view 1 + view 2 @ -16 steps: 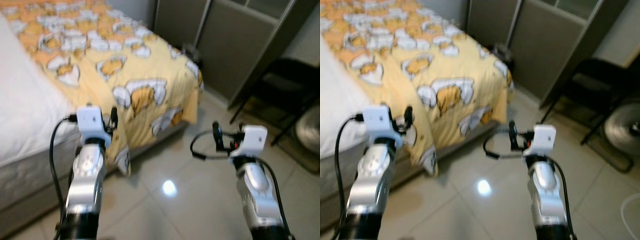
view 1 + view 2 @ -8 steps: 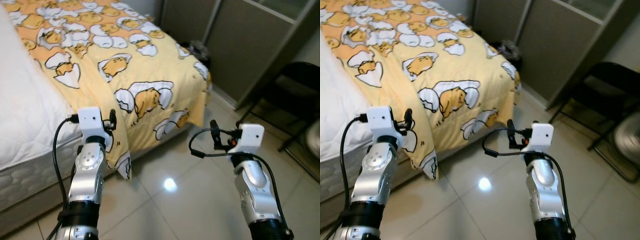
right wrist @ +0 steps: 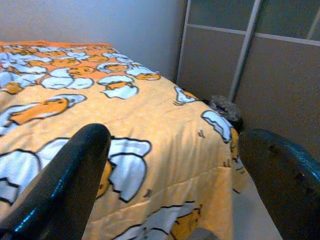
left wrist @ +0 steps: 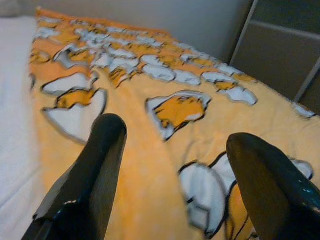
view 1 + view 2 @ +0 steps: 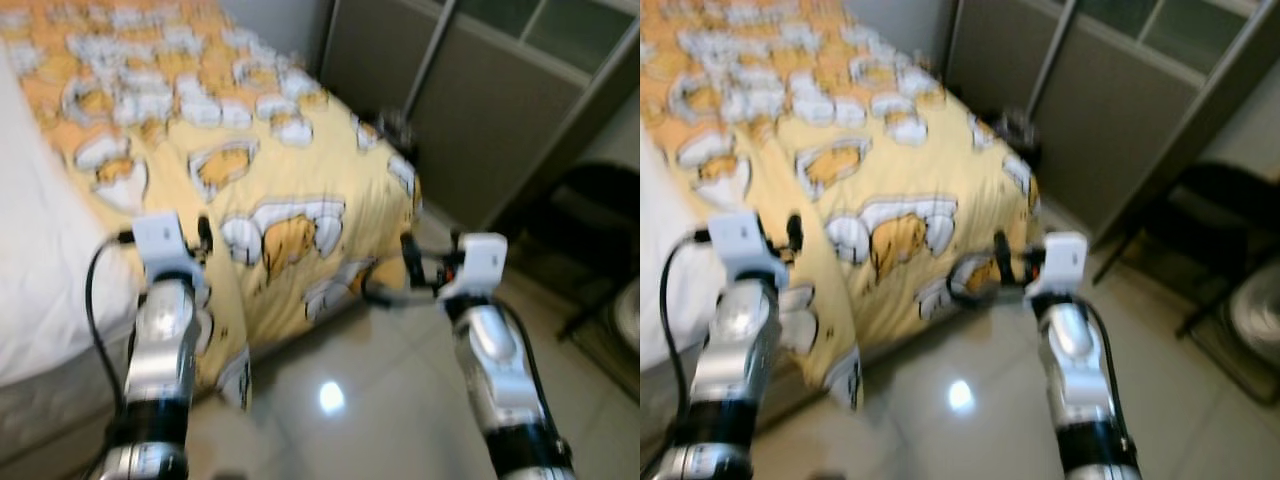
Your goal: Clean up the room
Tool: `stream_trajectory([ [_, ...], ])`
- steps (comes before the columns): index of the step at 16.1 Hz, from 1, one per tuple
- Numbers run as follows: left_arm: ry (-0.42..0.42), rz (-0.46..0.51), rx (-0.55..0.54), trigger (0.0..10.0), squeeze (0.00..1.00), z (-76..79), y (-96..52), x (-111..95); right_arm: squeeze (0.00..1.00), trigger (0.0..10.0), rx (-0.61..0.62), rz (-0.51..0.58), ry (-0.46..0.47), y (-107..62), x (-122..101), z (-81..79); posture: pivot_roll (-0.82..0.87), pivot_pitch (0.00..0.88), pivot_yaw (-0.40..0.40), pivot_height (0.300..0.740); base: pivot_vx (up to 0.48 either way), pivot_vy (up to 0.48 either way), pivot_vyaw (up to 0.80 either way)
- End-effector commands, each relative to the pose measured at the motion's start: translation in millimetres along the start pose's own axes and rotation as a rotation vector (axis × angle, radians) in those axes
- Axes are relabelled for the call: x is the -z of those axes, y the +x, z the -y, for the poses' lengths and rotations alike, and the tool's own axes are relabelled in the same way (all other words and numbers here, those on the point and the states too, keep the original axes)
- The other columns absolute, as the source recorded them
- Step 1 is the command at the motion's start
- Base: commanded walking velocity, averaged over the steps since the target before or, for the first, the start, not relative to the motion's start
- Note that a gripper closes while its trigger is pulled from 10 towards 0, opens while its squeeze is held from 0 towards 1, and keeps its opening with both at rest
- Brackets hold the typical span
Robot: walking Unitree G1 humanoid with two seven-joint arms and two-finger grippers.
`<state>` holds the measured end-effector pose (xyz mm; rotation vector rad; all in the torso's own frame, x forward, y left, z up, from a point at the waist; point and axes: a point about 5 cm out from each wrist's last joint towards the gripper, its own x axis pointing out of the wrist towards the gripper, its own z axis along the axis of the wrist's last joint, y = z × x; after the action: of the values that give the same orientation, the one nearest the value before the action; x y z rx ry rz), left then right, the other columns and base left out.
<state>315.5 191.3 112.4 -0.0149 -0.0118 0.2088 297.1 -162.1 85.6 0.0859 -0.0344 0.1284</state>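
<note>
Change: robot has come closer to the bed, view blurry | Claws: left gripper (image 4: 172,165) and right gripper (image 3: 175,175) both spread wide, holding nothing | Thing: yellow blanket (image 5: 300,170) hangs off bed corner | Means: likely ready to grab it

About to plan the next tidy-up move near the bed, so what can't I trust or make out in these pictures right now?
- Head views are motion-blurred: blanket print and floor detail smear.
- Dark object on the floor by the wardrobe: too small and blurred to identify.
- Black chair: cut off by the right edge, in shadow.
- Bed beyond the left edge: cut off.
- Left gripper and right gripper are open, empty.
</note>
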Motion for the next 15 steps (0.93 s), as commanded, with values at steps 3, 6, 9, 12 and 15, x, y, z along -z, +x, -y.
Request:
stream_trajectory([
  [3, 0.003, -0.010, 0.041, 10.0, 0.00, 15.5, 2.3, 1, 0.00, 10.0, 0.049, -0.003, -0.014, -1.5, 1, 13.1, 0.13, 0.000, -0.154, 0.740, 0.437, 0.000, 0.70],
  [6, 0.006, -0.011, 0.044, 10.0, 0.00, 16.1, 5.8, -1, 0.00, 10.0, 0.048, -0.012, -0.019, -0.9, 3, 12.0, 0.12, 0.000, -0.149, 0.740, 0.439, 0.000, 0.66],
  [9, 0.024, -0.017, 0.069, 10.0, 0.00, 19.9, 10.1, -2, 0.00, 10.0, 0.068, -0.025, -0.017, -0.3, 6, 13.8, 0.13, 0.000, -0.139, 0.740, 0.442, 0.000, 0.43],
  [12, 0.056, -0.052, 0.127, 10.0, 0.00, 25.7, 15.6, 0, 0.00, 10.0, 0.062, -0.027, -0.016, -0.5, 8, 10.4, 0.12, 0.000, -0.129, 0.740, 0.480, 0.000, 0.00],
  [15, 0.114, -0.097, 0.096, 10.0, 0.00, 20.5, 25.4, 5, 0.00, 10.0, 0.044, -0.007, -0.030, -4.9, 6, 6.8, 0.10, 0.000, -0.116, 0.740, 0.160, 0.000, 0.00],
])
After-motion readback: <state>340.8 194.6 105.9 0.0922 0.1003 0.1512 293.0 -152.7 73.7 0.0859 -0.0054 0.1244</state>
